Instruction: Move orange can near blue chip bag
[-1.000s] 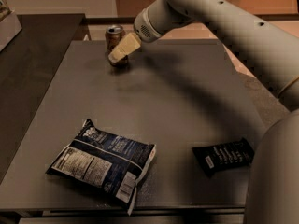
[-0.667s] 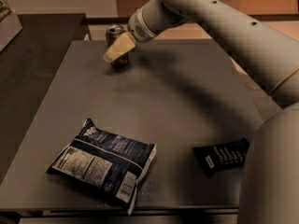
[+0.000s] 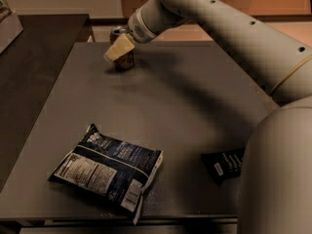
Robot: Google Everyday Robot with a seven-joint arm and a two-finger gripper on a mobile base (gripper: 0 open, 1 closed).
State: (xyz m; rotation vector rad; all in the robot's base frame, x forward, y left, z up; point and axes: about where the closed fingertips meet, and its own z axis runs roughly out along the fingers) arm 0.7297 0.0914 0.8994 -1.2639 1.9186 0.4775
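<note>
The orange can (image 3: 125, 62) stands upright at the far left of the grey table (image 3: 185, 101), its silver top showing behind the arm. My gripper (image 3: 118, 48) is right at the can and covers its upper side. The blue chip bag (image 3: 107, 167) lies flat near the table's front left edge, label side up, far from the can.
A small black wrapper (image 3: 223, 165) with white print lies at the front right, partly hidden by my arm's base (image 3: 278, 179). A darker counter (image 3: 34, 52) adjoins the table on the left, with a pale box (image 3: 7, 26) on it.
The gripper and forearm have shifted slightly to the left at the can. The can, the chip bag and the wrapper have stayed in place.
</note>
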